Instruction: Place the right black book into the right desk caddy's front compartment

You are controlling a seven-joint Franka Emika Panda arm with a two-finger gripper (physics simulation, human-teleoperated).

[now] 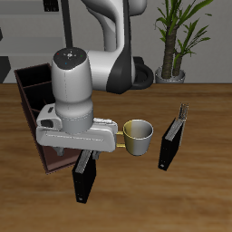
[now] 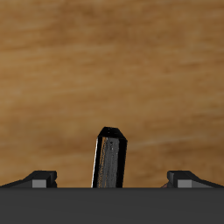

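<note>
While the arm hung over the wooden desk [image 1: 204,195], the room behind showed a pale wall and a green plant [image 1: 178,36] standing past the desk's back edge. The desk top was brown with a soft wood grain.

From the outside view, the gripper [image 1: 83,156] sat low under the big white arm, over the desk. A black book [image 1: 83,181] stood below it, with its top end up between the fingers. The gripper was open around that book. The book stood up almost straight, with its long side running up and down and its bottom end pointing at the desk. It rested on the desk.

Just behind the arm lay the long dark brown caddy [image 1: 34,91], partly hidden by the arm. Some of its compartments could be made out. A white and yellow mug [image 1: 138,136] stood beside the gripper. Past the mug stood another black book [image 1: 171,143], upright, with a striped top edge.

The wrist view showed none of those other things. It showed only bare wood, the two grey fingertips [image 2: 41,178] set wide apart, and the thin black book [image 2: 108,159] end-on between them, with a pale page edge down its middle.
</note>
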